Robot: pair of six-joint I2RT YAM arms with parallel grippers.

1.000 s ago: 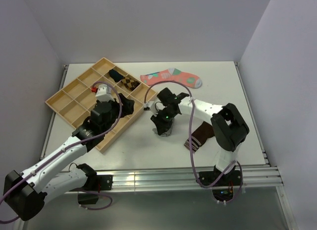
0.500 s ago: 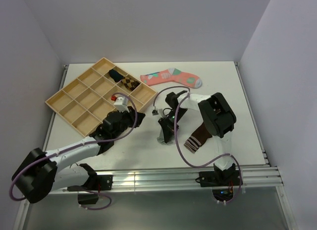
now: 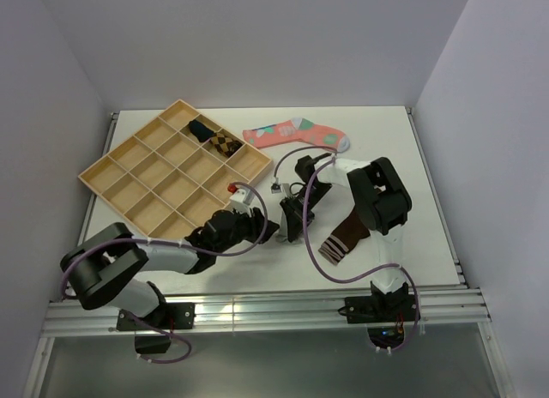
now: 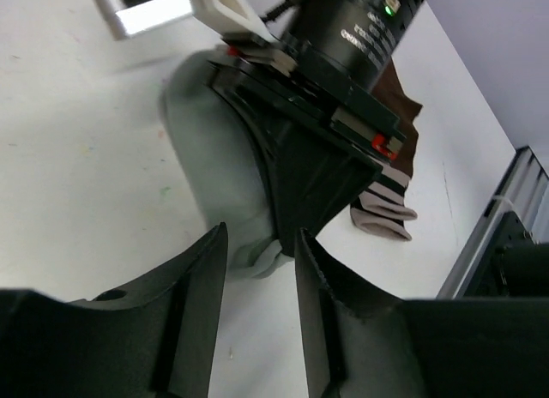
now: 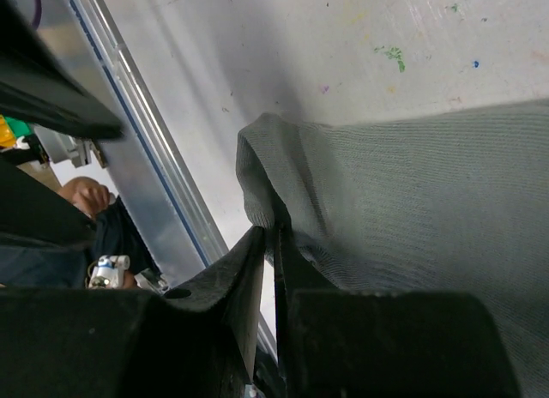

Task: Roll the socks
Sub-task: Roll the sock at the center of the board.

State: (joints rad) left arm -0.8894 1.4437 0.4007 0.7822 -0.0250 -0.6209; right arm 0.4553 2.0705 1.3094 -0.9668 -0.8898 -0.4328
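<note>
The table (image 3: 412, 158) carries a wooden compartment tray (image 3: 146, 192) at its far left. The dark brown sock (image 3: 347, 235) lies flat on the table near the right arm. Its long axis runs diagonally, with the white-striped cuff pointing toward the near edge and the left.

The grey sock (image 4: 210, 171) is at the table centre, bunched, with its long axis roughly upright in the left wrist view. The right end effector (image 5: 268, 239) is almost fully closed, pinching a fold of the grey sock. The left end effector (image 4: 260, 252) is partly open. The sock's lower edge is still beyond its fingers (image 4: 202, 278), with nothing between them.
</note>
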